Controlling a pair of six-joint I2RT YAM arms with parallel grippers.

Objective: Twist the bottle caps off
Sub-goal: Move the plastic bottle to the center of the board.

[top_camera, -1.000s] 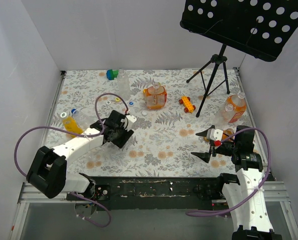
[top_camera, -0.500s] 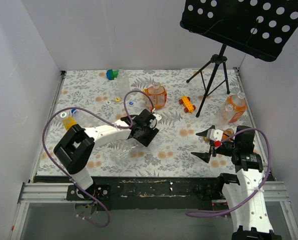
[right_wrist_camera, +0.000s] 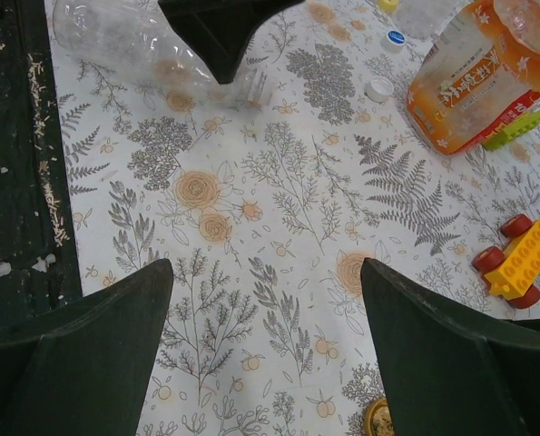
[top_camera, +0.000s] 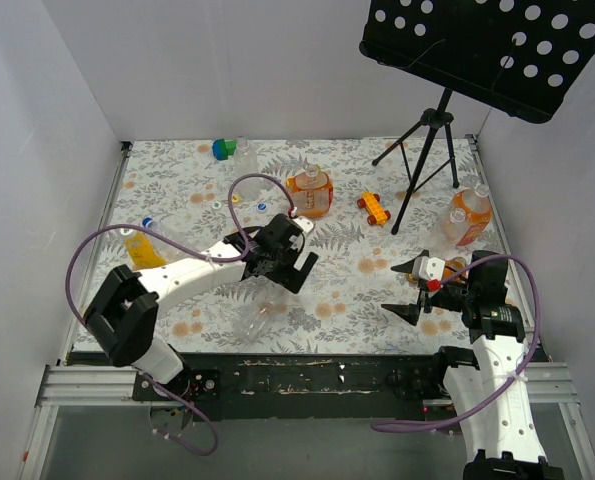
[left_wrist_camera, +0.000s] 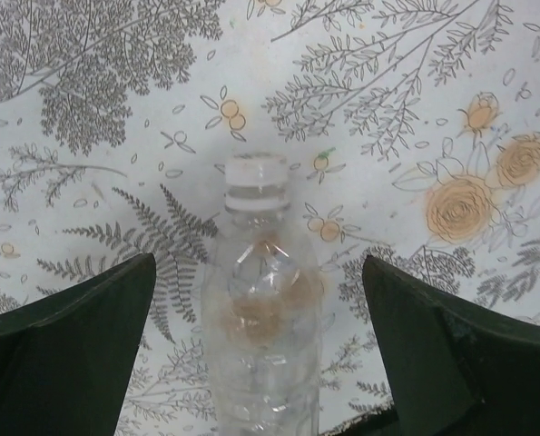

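Observation:
A colourless bottle (left_wrist_camera: pixel 262 309) lies on its side on the flowered cloth, its whitish threaded neck (left_wrist_camera: pixel 256 182) pointing away from the wrist camera. Blur keeps me from telling whether a cap sits on it. My left gripper (left_wrist_camera: pixel 259 272) hovers over it, open, both fingers apart from its sides. From above, this bottle (top_camera: pixel 260 318) lies near the front edge, just below the left gripper (top_camera: pixel 274 278). My right gripper (top_camera: pixel 399 290) stands open and empty at the right front, also open in its wrist view (right_wrist_camera: pixel 265 268). A loose white cap (right_wrist_camera: pixel 378 88) and a blue cap (right_wrist_camera: pixel 395 37) lie by an orange bottle (right_wrist_camera: pixel 469 77).
A squat orange bottle (top_camera: pixel 310 193) and an orange toy car (top_camera: pixel 373 208) stand mid-table. Another orange bottle (top_camera: pixel 470 215) is at the right, a yellow bottle (top_camera: pixel 142 245) at the left. A green-and-blue block (top_camera: pixel 223 149) sits at the back. Music stand legs (top_camera: pixel 427 150) occupy the right rear.
My left arm swung right with the clear bottle, then its jaws opened. The bottle now lies free nearer the front edge. The right arm has not moved.

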